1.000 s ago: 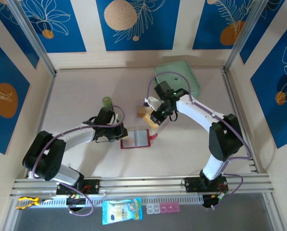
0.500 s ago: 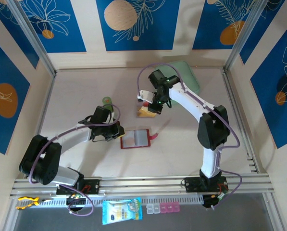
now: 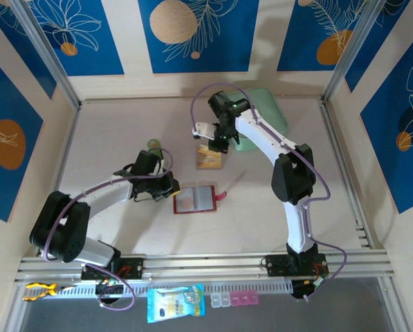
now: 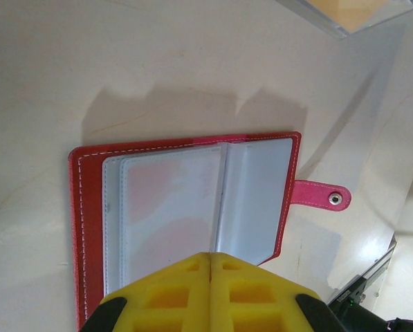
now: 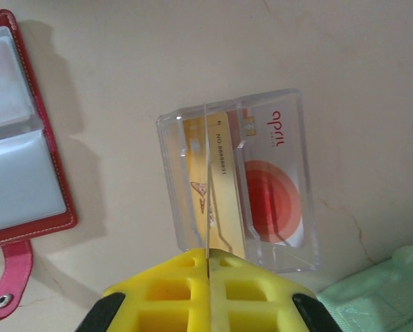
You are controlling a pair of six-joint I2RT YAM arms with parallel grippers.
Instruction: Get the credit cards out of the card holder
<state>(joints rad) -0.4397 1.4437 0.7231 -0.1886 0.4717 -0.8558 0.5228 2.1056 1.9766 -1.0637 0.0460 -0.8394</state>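
Green item [image 3: 154, 145]: small, round, green; left of centre in the top view; kind not legible.
Left gripper [image 4: 210, 259]: yellow moulded pads with square recesses, pressed flush together with nothing between them; bottom centre of the left wrist view, overlapping the near edge of the card holder; contact cannot be told.
Card holder [image 4: 87, 207]: rectangular dark red leather-like cover with pale stitching round the rim; lies open and flat at the centre of the top view.
Snap tab [image 4: 320, 196]: pinkish-red strap with a metal stud, projecting from the holder's right edge.
Clear case [image 5: 177, 180]: rigid transparent plastic, rectangular, rounded corners; just above and slightly right of the holder in the top view, apart from it.
Right gripper [image 5: 207, 257]: like yellow pads, closed tight on something thin, seen edge-on; bottom centre of the right wrist view, at the case's lower edge.
Pouch [image 5: 386, 283]: mint-green, soft, wrinkled; lower right corner of the right wrist view.
Card sleeves [image 4: 171, 214]: frosted clear pockets inside the holder; a faint pink tint shows through the left one; whether a card is inside cannot be told.
Case contents: credit cards [image 3: 209, 159] lying flat in it, a tan-orange card [image 5: 220, 180] on the left and a white card [image 5: 275, 197] with red concentric circles on the right.
Table [image 3: 123, 124]: pale cream, smooth, matte.
Walls [image 3: 120, 41]: cream panels with blue insets bearing white leaf outlines and orange discs; aluminium posts [image 3: 52, 66] at the corners.
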